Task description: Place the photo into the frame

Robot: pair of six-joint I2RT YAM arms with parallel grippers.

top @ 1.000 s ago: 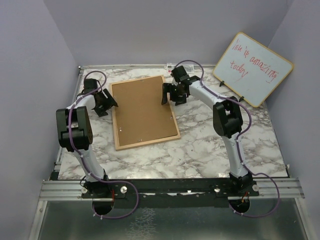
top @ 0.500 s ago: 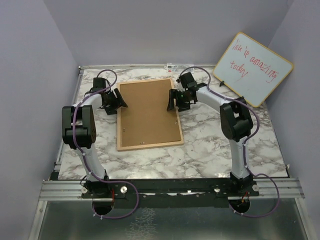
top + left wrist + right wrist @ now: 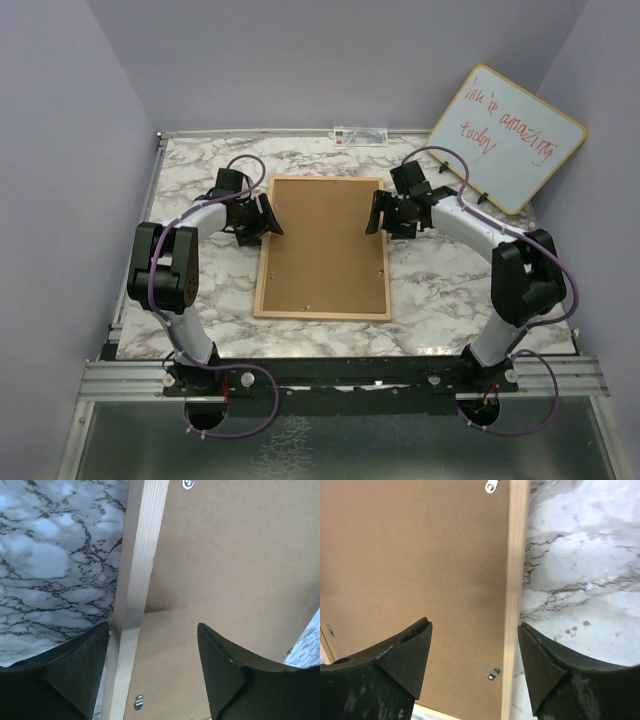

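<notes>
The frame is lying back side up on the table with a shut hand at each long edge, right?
Not shut: both wrist views show the left hand and right hand open, fingers astride the edges of the frame. The rest holds.

Red handwritten "You're amazing today" on the whiteboard (image 3: 507,137)

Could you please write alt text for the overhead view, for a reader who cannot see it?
A wooden picture frame lies back-side up on a marble table, with the left pincer and right pincer open at its long edges. A whiteboard with red writing leans at the back right.
</notes>
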